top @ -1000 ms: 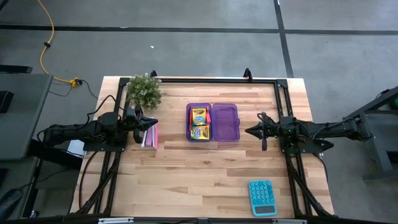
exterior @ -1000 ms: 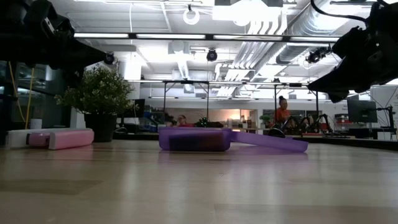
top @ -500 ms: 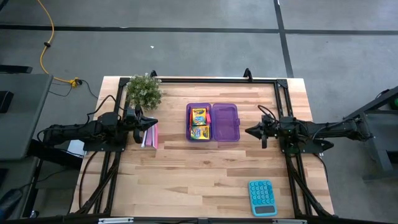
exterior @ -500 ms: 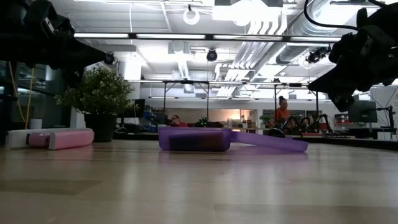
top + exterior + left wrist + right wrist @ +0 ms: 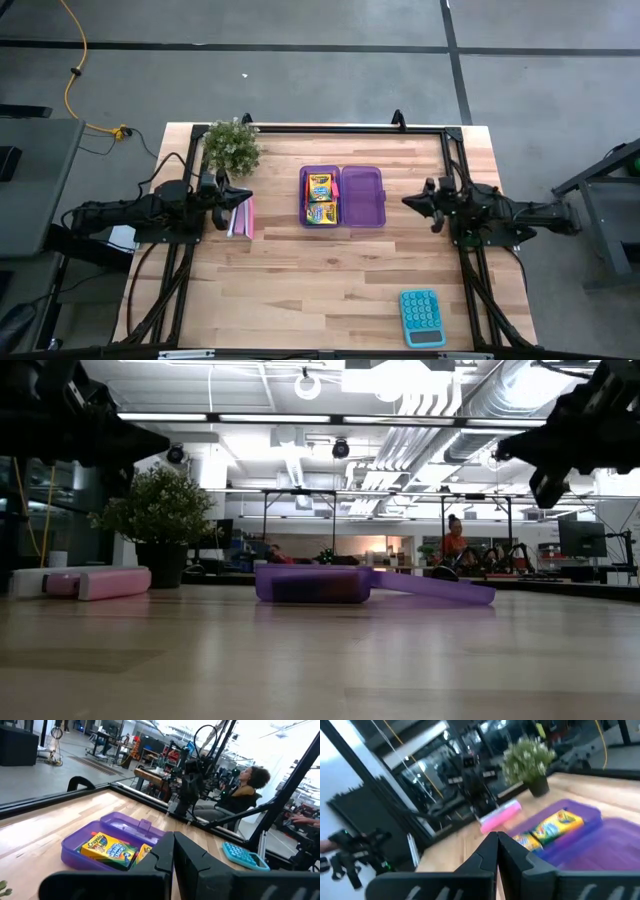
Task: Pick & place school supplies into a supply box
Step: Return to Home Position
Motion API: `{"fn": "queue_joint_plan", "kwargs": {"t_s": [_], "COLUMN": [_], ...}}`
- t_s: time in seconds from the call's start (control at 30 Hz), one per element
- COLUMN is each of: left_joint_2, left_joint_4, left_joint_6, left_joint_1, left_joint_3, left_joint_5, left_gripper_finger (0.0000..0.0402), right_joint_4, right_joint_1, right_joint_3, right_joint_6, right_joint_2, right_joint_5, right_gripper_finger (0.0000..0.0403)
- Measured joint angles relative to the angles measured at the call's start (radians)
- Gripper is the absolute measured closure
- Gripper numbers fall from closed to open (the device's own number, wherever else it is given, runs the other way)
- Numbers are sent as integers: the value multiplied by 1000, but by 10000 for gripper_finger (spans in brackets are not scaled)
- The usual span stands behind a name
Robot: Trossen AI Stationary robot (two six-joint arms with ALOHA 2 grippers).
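1. Pale wood planks form the table (image 5: pixel 300 290), edged by a black metal frame (image 5: pixel 330 128). Near the front right corner lies a teal calculator (image 5: pixel 421 316), well apart from everything else, with a broad stretch of bare wood between it and the table's middle.
2. At mid-table the supply box (image 5: pixel 364 196) lies open and flat: two translucent purple halves with rounded corners, side by side. Its left half holds two yellow-green crayon boxes (image 5: pixel 320 187), one behind the other, filling most of that half. A thin pink sliver shows beside them toward the hinge, too small to name. The right half shows its own purple floor.
3. Off the box's right side, apart from it and raised above the wood, hangs the right gripper (image 5: pixel 408 203). It points toward the box with its dark fingers (image 5: pixel 487 852) pressed together.
4. Off the box's left side, the left gripper (image 5: pixel 245 197) hovers high over the far end of a pink-and-white booklet (image 5: pixel 243 218), its fingers (image 5: pixel 165 855) likewise closed tight.
5. Farther back, at the far left corner, stands a leafy potted plant (image 5: pixel 231 146).
6. Beyond the table, a workshop hall under bright ceiling lights holds desks and a person (image 5: pixel 454 540) in an orange top.
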Motion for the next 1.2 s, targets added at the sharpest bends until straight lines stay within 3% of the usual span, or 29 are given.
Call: {"fn": "queue_joint_plan", "kwargs": {"t_s": [1.2], "left_joint_2": [-6], "left_joint_4": [0], "left_joint_6": [0], "left_joint_1": [0], "left_joint_3": [0], "left_joint_5": [0], "left_gripper_finger": [402], "right_joint_4": [-8], "right_joint_1": [4], "right_joint_3": [0], "right_joint_6": [-1], "right_joint_2": [6], "right_joint_5": [4], "right_gripper_finger": [402]}}
